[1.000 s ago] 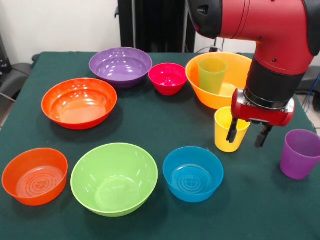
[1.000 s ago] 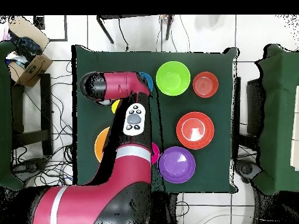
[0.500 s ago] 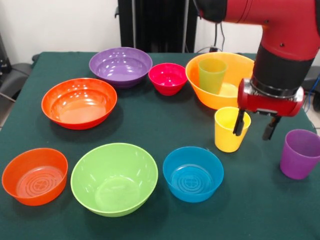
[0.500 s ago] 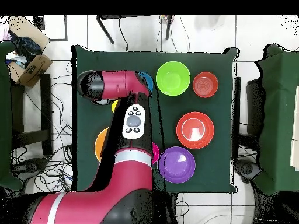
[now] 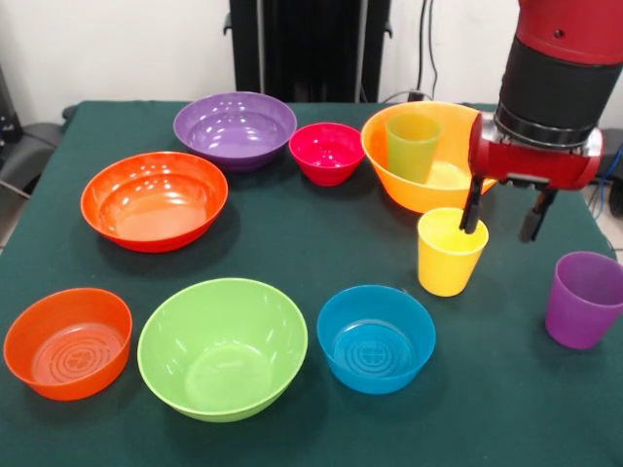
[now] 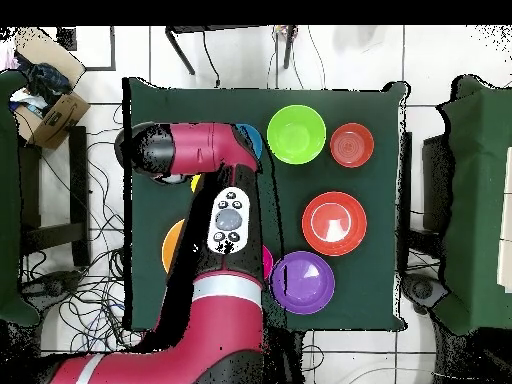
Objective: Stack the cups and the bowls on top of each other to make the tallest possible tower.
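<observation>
Gripper raised almost straight up beside the yellow translucent plastic cup (image 5: 450, 251).

The empty gripper (image 5: 503, 213) is held with fingers apart, higher than a second ago. No tower is begun: only the green tumbler (image 5: 413, 146) is set inside the big orange bowl (image 5: 389, 165). The remaining bowls are spread apart, none obstructing.

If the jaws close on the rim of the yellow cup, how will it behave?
The yellow cup looks like thin translucent plastic, so probably light and somewhat flexible at the rim. It is taller than wide and stands on its narrower base, so a sideways nudge might tip it. Its glossy wall may slip. The gripper, jaws apart, hangs beside it.
</observation>
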### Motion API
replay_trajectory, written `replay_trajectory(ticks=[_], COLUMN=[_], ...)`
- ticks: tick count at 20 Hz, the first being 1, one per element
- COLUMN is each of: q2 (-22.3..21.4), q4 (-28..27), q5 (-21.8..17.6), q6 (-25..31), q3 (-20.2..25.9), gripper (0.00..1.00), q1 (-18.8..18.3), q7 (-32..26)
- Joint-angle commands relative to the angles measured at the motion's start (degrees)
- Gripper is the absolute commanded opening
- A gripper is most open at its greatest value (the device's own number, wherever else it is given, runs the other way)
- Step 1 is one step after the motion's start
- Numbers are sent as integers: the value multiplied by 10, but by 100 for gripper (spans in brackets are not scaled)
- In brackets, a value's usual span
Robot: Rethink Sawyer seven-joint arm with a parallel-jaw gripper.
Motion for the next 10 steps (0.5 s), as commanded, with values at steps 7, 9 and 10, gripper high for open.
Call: replay_trajectory(ticks=[7,9,10], q2=[0,2,4], q4=[81,82,82], q5=[-37,-40,-40], q6=[-5,-13,-15], q3=[53,52,51], gripper=[100,100,100], q1=[5,8,9], q7=[-15,-12,-11])
